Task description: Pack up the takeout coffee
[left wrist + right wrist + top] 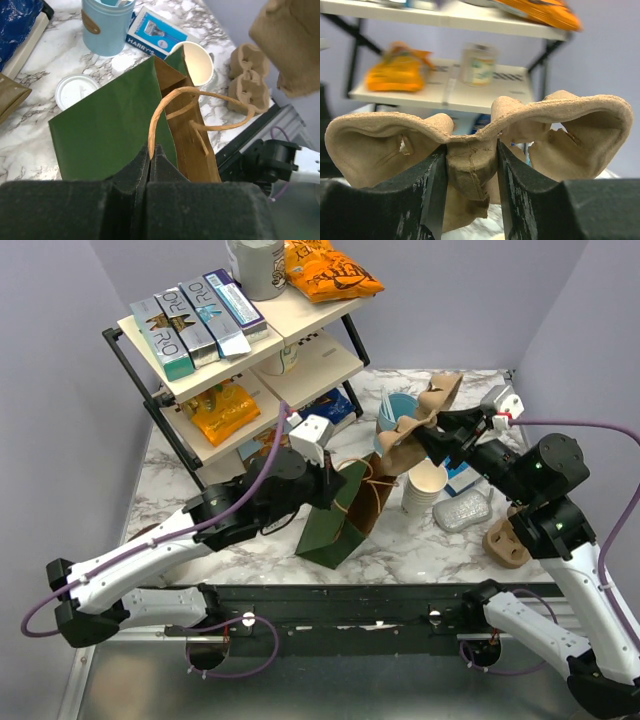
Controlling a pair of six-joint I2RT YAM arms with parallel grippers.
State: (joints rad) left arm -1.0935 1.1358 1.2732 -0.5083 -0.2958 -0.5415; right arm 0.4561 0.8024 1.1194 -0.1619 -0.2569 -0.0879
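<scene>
Pulp tray (476, 126) fills R claw (471, 161) view, coffee (75, 92) shows lid only.

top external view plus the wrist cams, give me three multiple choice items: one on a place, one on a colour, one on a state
1. Where does the spare cup carrier lie?
a) on the table by the right arm
b) on the top shelf
c) inside the bag

2. What colour is the paper bag on the outside?
a) red
b) green
c) white

3. What is the right end effector doing?
a) standing open and empty
b) gripping a blue cup
c) clamped on a pulp carrier held up off the table

Answers:
1 a, it rests on the marble beside the right arm.
2 b, the outer panel is green and the lining is brown.
3 c, both fingers press the carrier's middle web.
</scene>
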